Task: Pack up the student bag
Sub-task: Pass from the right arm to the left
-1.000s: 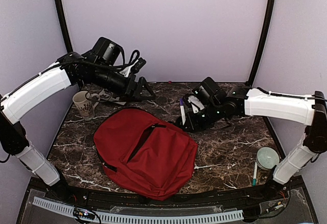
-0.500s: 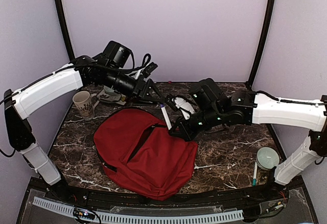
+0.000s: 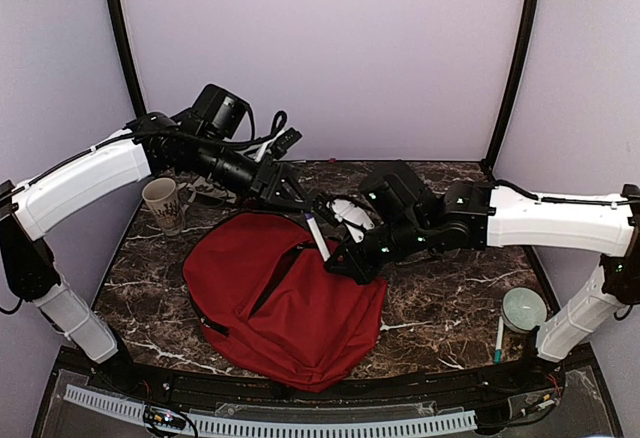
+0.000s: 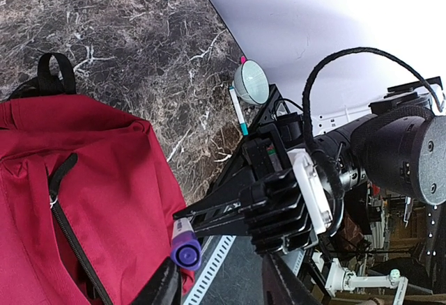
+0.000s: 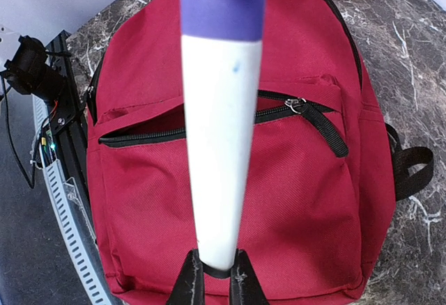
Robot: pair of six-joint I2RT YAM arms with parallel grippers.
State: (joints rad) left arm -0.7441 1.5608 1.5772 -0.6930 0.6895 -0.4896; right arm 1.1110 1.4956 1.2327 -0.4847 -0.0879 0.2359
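The student bag [image 3: 285, 298], a dark-red backpack, lies flat mid-table, its front pocket zipper [image 5: 174, 127] partly open. My right gripper [image 3: 340, 254] is shut on a white marker with a purple cap [image 3: 317, 235] and holds it tilted above the bag's upper right edge. In the right wrist view the marker [image 5: 221, 110] rises from between the gripper [image 5: 214, 277] fingers over the bag [image 5: 293, 200]. My left gripper [image 3: 290, 190] is open and empty, just behind the bag's top. In the left wrist view its fingers [image 4: 167, 287] flank the marker's cap [image 4: 185, 246], apart from it; the bag [image 4: 83, 200] fills the left.
A patterned mug [image 3: 163, 205] stands at the left. A pale green bowl [image 3: 524, 309] and a teal pen [image 3: 499, 339] lie at the right front; both show in the left wrist view [image 4: 251, 82]. A flat card [image 3: 205, 190] lies behind the bag.
My right gripper has carried the marker leftward, from the table's back middle to above the bag's upper edge. My left gripper has shifted right towards the marker.
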